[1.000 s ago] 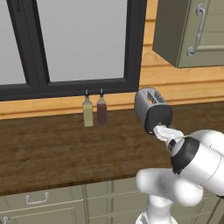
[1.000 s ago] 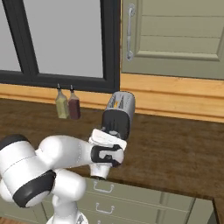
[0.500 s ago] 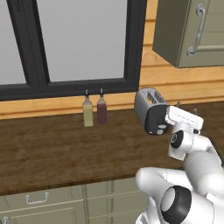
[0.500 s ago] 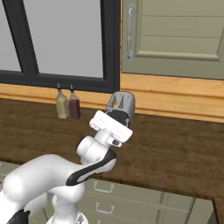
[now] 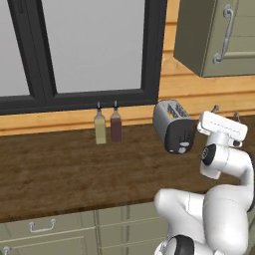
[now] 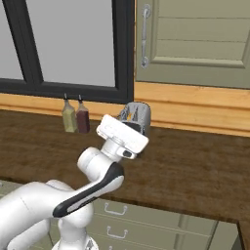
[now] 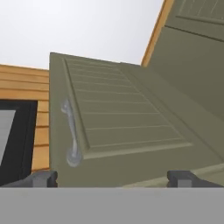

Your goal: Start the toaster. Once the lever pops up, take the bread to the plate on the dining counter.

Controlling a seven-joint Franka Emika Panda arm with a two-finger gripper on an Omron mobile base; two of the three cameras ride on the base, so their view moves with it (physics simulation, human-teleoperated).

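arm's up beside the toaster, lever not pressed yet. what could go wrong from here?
1. The end effector points up at the wall cabinet, away from the toaster; swinging it down could knock the toaster.
2. The lever sits on the black end panel above small buttons; open fingers might hit a button instead.
3. Two bottles stand beside the toaster.

We can read no text, label, brand or number anywhere. The two bottles (image 5: 107, 125) bear no legible labels, and the toaster (image 5: 174, 126) shows no markings we can make out.
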